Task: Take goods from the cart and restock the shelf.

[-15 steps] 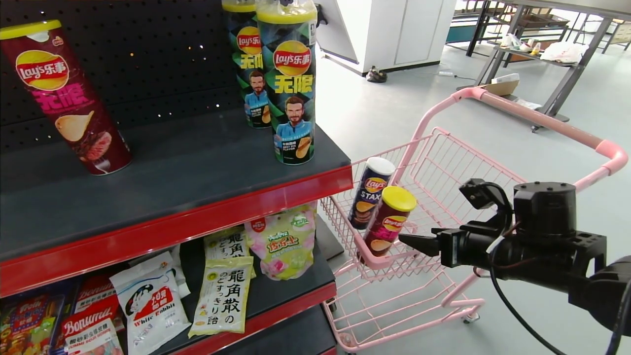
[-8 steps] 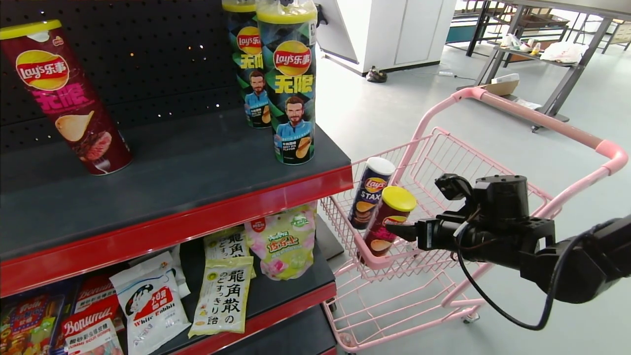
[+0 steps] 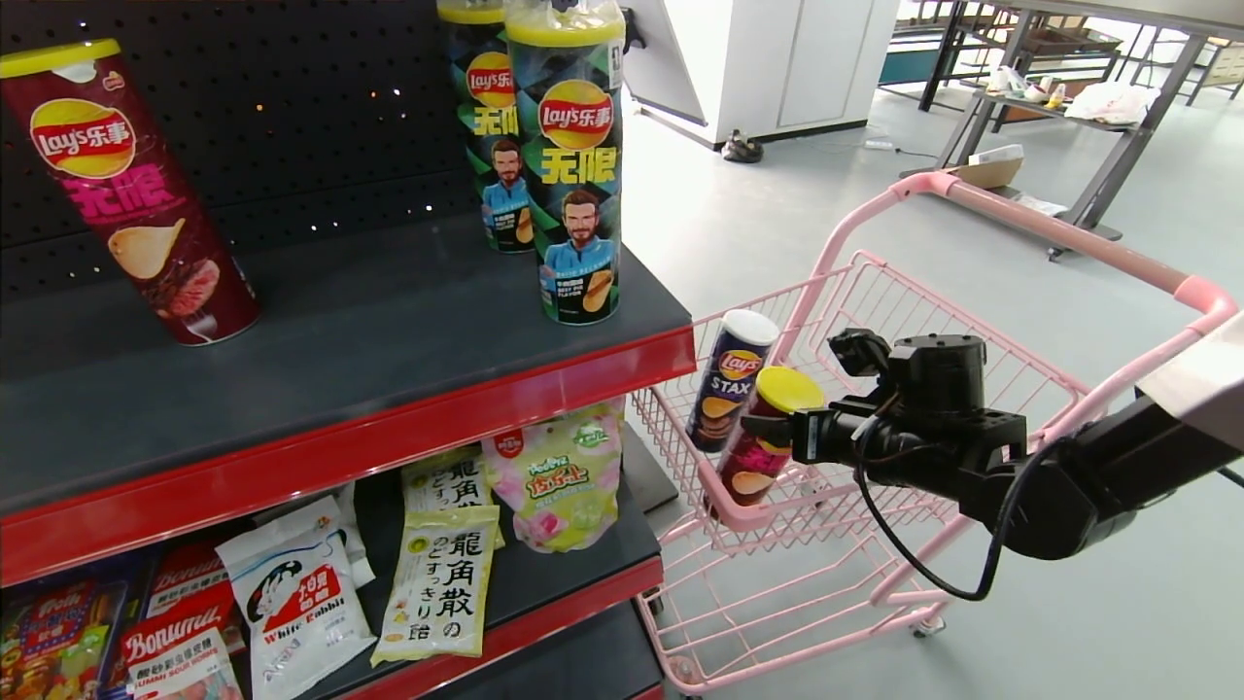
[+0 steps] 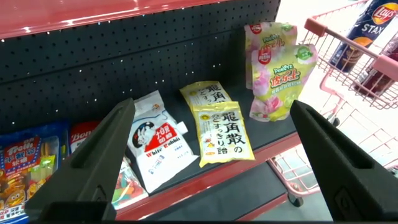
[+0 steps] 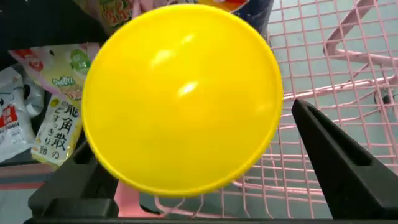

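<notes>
- Together in the pink wire cart (image 3: 875, 301): two cylinders — a maroon yellow-lidded can (image 3: 753, 457), a dark-blue white-lidded can (image 3: 729, 384).
- Right gripper (image 5: 191, 130) — jaws wide, flanking the glossy yellow lid.
- Left gripper (image 4: 211, 104): jaws wide.

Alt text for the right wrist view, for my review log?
A chip can's round yellow lid sits close up between the open fingers of the right end effector. Behind it are the wire mesh of the pink cart and snack bags.
</notes>
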### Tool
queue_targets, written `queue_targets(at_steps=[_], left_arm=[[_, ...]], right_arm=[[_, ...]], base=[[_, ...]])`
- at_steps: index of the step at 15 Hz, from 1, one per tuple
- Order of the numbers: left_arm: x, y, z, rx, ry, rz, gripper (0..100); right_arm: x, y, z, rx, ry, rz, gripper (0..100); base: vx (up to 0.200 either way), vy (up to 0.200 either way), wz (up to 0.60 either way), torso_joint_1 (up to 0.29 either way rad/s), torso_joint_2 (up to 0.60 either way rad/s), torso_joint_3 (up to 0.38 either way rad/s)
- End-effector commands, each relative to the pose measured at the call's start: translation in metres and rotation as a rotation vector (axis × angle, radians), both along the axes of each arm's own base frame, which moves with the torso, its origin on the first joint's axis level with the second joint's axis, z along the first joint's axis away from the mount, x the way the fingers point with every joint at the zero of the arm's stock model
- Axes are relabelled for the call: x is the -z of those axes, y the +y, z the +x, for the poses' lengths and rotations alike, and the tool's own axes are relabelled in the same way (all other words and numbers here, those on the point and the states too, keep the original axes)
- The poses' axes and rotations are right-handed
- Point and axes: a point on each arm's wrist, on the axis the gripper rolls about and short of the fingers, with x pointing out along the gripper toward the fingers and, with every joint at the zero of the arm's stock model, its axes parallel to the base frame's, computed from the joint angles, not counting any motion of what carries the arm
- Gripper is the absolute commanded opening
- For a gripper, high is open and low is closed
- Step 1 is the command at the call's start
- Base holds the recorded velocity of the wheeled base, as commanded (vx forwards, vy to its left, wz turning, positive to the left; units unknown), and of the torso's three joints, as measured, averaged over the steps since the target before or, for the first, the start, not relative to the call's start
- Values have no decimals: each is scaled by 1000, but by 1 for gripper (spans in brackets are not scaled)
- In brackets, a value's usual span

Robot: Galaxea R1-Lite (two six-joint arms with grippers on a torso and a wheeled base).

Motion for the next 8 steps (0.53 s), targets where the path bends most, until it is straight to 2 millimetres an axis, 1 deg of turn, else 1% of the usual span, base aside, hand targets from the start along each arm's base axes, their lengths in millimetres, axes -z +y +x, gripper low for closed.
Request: queue_targets(at_steps=[1, 3, 5, 6, 8], left_arm=[[0, 0, 0, 0, 1, 0, 100], [0, 0, 0, 0, 1, 0, 100], [0, 0, 0, 0, 1, 1, 100], [0, 0, 0, 0, 1, 1, 100], [0, 0, 0, 0, 1, 1, 100]], right_arm=[[11, 4, 6, 0, 16, -8, 100], [16, 5, 9, 0, 21, -10, 100], [16, 7, 9, -4, 17, -8, 100], [16, 9, 8, -6, 19, -9, 0], [16, 12, 7, 2, 25, -2, 0]], base=[[0, 0, 0, 0, 0, 0], [0, 0, 0, 0, 0, 0], [0, 0, 0, 0, 0, 0], [0, 0, 0, 0, 0, 0], [0, 0, 0, 0, 0, 0]])
